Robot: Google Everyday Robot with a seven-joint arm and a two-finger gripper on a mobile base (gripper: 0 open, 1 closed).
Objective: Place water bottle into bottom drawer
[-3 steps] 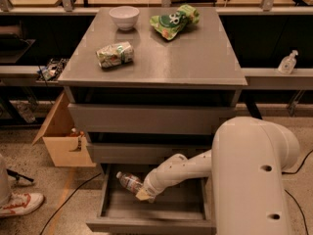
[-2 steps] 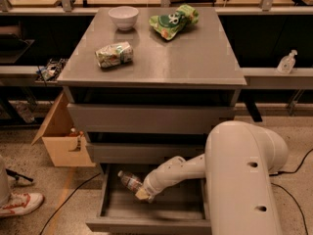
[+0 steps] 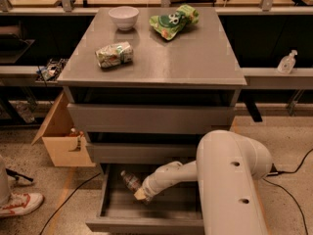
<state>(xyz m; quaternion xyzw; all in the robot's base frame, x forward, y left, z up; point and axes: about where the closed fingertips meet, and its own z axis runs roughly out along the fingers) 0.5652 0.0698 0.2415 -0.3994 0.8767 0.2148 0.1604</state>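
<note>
- Three grey handleless drawers in the grey cabinet (image 3: 195,62), with only the lowest, the shallow bottom drawer (image 3: 146,225), pulled out, leaving its box open from above.
- Reaching down into it from 3 o'clock: a white robot arm (image 3: 171,175), ending in the tan-tipped gripper (image 3: 142,194) over the drawer's left half.
- Small clear crinkled plastic water bottle (image 3: 130,181) touching the gripper at its 10 o'clock, tilted, cap toward 10 o'clock, inside the drawer walls; probably kept low to avoid a bounce.
- The gripper still clamps the bottle.
- Lying on the cabinet top, no part of the job: crushed green-white can (image 3: 114,54), green snack bag (image 3: 173,21), white bowl (image 3: 123,17).
- Judged stage: placement nearly done, with release and withdrawal remaining.
</note>
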